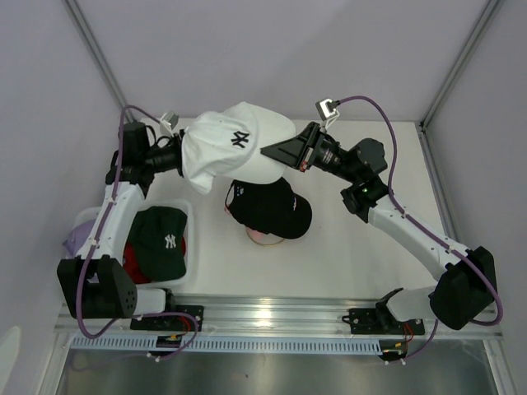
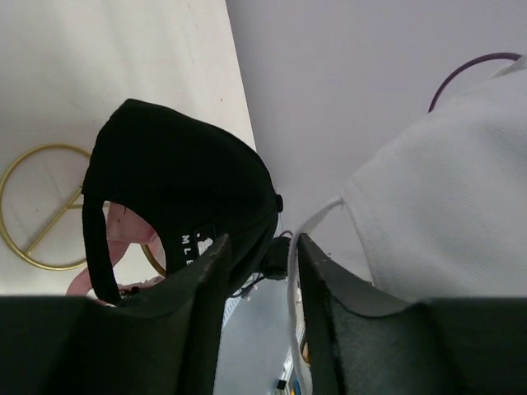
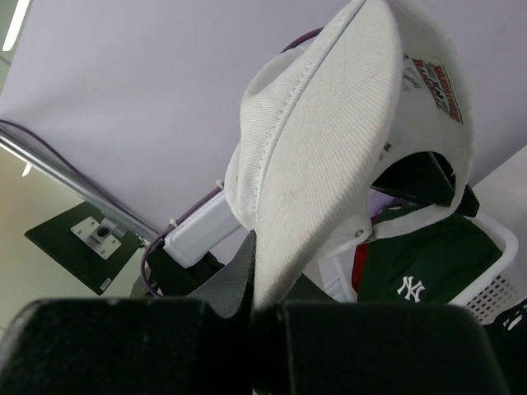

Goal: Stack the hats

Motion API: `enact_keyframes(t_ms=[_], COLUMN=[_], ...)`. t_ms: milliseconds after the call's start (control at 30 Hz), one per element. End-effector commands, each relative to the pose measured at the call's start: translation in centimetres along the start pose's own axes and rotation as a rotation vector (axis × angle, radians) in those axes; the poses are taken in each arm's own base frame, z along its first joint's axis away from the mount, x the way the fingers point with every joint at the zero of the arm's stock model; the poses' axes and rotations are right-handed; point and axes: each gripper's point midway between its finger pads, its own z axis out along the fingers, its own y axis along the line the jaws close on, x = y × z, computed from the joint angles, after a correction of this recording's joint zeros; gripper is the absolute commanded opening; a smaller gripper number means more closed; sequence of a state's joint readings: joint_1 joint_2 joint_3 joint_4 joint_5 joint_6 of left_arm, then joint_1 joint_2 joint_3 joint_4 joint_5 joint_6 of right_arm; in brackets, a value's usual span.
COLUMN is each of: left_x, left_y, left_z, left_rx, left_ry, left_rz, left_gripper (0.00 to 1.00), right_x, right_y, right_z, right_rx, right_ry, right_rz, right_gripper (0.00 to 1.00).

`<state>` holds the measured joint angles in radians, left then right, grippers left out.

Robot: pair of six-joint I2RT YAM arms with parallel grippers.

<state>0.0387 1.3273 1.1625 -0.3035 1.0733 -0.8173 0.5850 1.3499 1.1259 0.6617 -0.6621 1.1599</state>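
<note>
White cap [image 1: 235, 144], black NY logo on the crown, is held up in the air over the back of the table [image 1: 370, 263], between the two arms.

Right gripper [image 1: 270, 153]: jaws are pressed together on the tip of the cap's brim. In the right wrist view the pale underside of the brim is seen rising from the pinching fingers [image 3: 222, 288], with a colourful sticker [image 3: 432, 82] inside the crown behind it.

Left gripper [image 2: 255, 255]: fingers are seen apart, with a narrow gap between them. The white hem of the cap lies in that gap, close against one finger, and is not clamped from both sides. In the overhead view this gripper is hidden under the cap's crown.

Black cap [image 1: 268, 206] is set lower, just in front of the white one, on top of the pink cap [image 1: 262, 237]. Only a pink edge is seen at the near side. In the left wrist view the gold wire-ring stand [image 2: 37, 206] is seen on the table beneath these two.

White mesh basket [image 1: 191, 230] is placed at the left of the table, beside the left arm. Dark green cap [image 1: 160, 239], white NY logo, lies uppermost in it, and the red cap [image 1: 136, 267] is under that. Lavender cap [image 1: 76, 239] is seen at the basket's far left side, mostly hidden by the arm.
</note>
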Motion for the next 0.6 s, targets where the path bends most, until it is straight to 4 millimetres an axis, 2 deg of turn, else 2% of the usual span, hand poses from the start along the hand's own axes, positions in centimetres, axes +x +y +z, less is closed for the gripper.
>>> enact_keyframes(t_ms=[0,100,167,200,300,333,367,400,433,467,500,567], left_x=[0.0,-0.8,-1.6,-1.9,-3.5,-4.0,-4.1,-3.6,-3.8,-4.0,-4.1,-4.1], left_y=[-0.7,-0.3,-0.2,1.1,1.0,1.6,1.8,1.5,2.0,2.3,2.7,3.0], left_z=[0.7,0.6,0.3,0.1,-1.1,-1.5,-1.7,-1.3,-1.8,-2.2,-2.5,-3.4], left_rx=[0.006,-0.048,-0.111,-0.193,-0.29,-0.337,-0.353,-0.359,-0.41,-0.45,-0.489,-0.588], left_ry=[0.017,-0.022,-0.057,-0.081,-0.163,-0.205,-0.222,-0.221,-0.261,-0.28,-0.295,-0.33], left_rz=[0.068,0.07,0.104,0.077,0.141,0.153,0.16,0.177,0.188,0.205,0.217,0.254], left_gripper=[0.38,0.19,0.01,0.01,0.01,0.01,0.01,0.01,0.01,0.01,0.01,0.01], right_x=[-1.0,-0.8,-0.5,-0.4,0.6,0.7,1.0,1.9,2.1,2.0,2.8,2.7], right_y=[2.5,2.1,1.3,1.3,-0.8,-0.8,-1.1,-2.5,-2.2,-2.6,-4.1,-4.1], right_z=[0.1,0.0,-0.2,-0.4,-1.4,-2.0,-2.5,-3.4,-4.1,-4.9,-6.0,-7.5], right_rx=[-0.068,-0.048,-0.01,0.004,0.09,0.102,0.116,0.149,0.15,0.164,0.201,0.225], right_ry=[-0.021,-0.016,-0.006,-0.003,0.026,0.027,0.034,0.042,0.033,0.016,0.012,-0.019], right_rz=[-0.058,-0.061,-0.059,-0.062,-0.046,-0.045,-0.029,0.001,0.004,0.013,0.055,0.057], right_gripper=[0.0,0.0,0.0,0.0,0.0,0.0,0.0,0.0,0.0,0.0,0.0,0.0])
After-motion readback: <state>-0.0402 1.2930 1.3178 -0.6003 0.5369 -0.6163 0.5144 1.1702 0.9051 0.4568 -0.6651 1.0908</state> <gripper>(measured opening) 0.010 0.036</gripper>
